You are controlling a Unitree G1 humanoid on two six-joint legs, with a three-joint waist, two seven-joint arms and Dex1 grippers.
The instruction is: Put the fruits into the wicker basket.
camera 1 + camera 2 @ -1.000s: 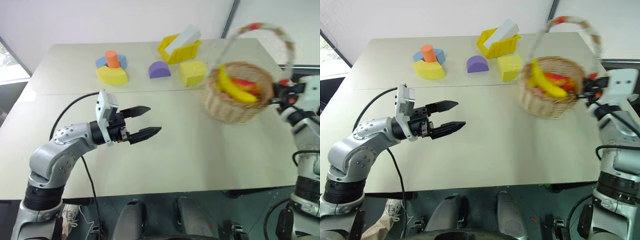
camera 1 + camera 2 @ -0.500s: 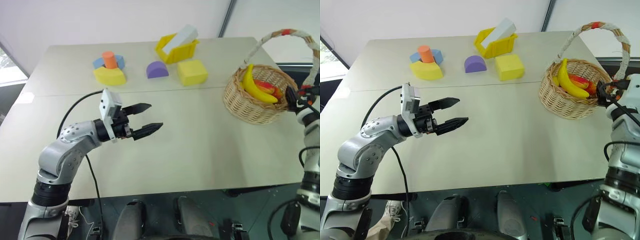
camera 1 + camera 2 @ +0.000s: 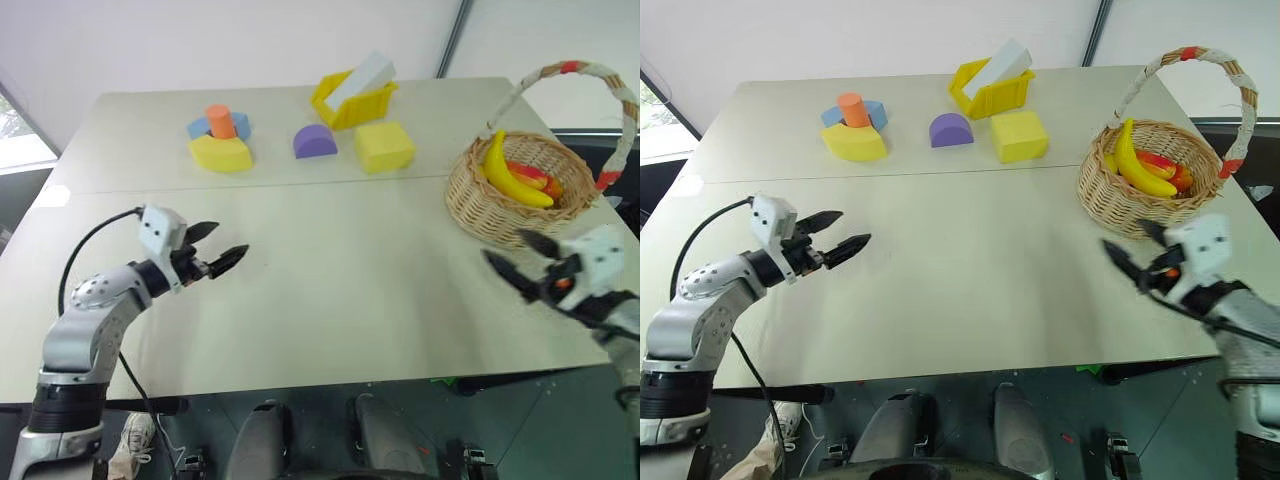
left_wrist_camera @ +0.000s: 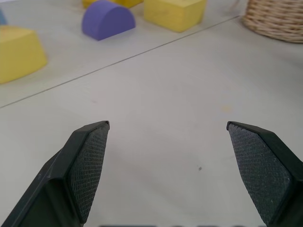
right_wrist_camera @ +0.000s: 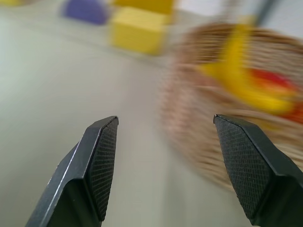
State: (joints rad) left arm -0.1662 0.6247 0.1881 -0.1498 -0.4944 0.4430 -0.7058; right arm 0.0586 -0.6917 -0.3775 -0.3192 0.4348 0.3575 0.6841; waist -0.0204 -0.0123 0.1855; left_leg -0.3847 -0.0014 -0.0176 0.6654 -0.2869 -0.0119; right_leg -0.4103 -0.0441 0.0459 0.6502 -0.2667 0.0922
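Pincers apart, fruit in the basket.
The right pincer [image 3: 1132, 250] stood apart and empty at lower right, the left pincer [image 3: 836, 240] likewise at left. The wicker basket [image 3: 1102, 192] sat on the surface [image 3: 970, 260] at upper right, holding the banana [image 3: 1128, 160], its long axis running from upper left to lower right, beside red fruits [image 3: 1168, 168].

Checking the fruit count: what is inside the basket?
In the basket lie a banana and red-and-orange fruit beside it. Anything beneath them is covered, so the full count cannot be told.
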